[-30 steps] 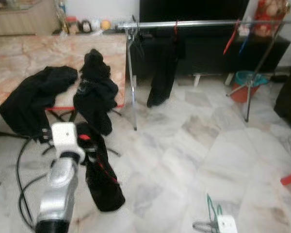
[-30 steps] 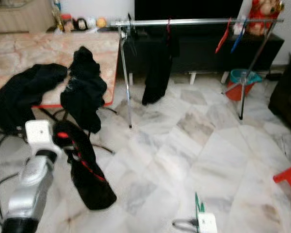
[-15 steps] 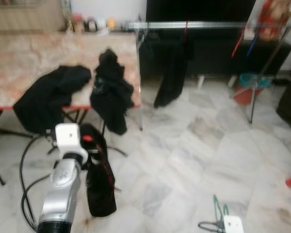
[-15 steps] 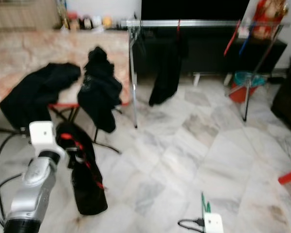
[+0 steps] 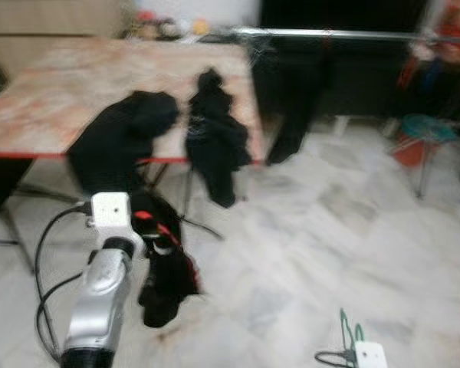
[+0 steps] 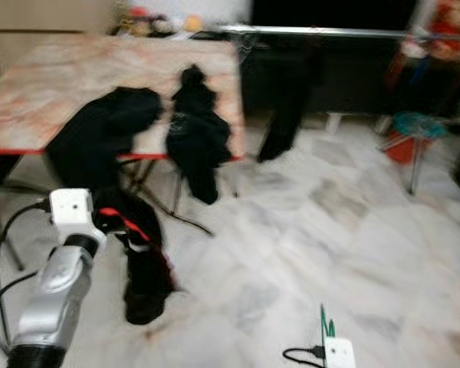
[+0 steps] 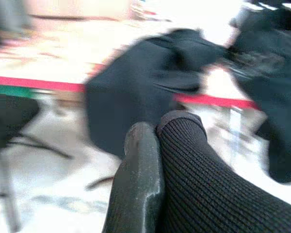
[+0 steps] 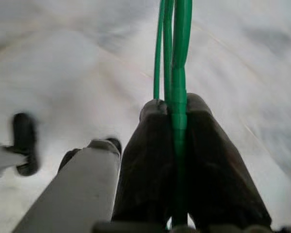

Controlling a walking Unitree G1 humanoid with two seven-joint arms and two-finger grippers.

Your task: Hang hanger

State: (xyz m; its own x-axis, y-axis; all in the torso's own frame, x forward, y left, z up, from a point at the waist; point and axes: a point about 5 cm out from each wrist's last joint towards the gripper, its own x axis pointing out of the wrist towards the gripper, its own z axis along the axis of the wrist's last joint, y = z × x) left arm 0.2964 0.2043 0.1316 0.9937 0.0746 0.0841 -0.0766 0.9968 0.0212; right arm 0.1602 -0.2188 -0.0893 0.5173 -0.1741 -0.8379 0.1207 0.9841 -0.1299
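Right gripper was observed low at the robot's right side, its two black fingers pressed together on a green hanger, whose thin wires rose from between the pads above the marble floor. From the head views the same green hanger stood just above the white wrist block at the lower right.

Left gripper was held forward on the silver left arm. One black finger lay tight against a ribbed black garment, so it was pinching that cloth. A red hanger showed at the top of this garment, which drooped from the gripper towards the floor, apparently clear of it, though blur made this uncertain.

Ahead on the left stood a marble-topped table with a red edge. Two further black garments lay on it and hung over its near edge. Behind the table a metal clothes rail ran across the room, with a dark garment hanging from it. A red bucket with something teal in it stood near the rail's right-hand leg. A black cable looped in the air beside the left arm. Both head views were smeared by motion.
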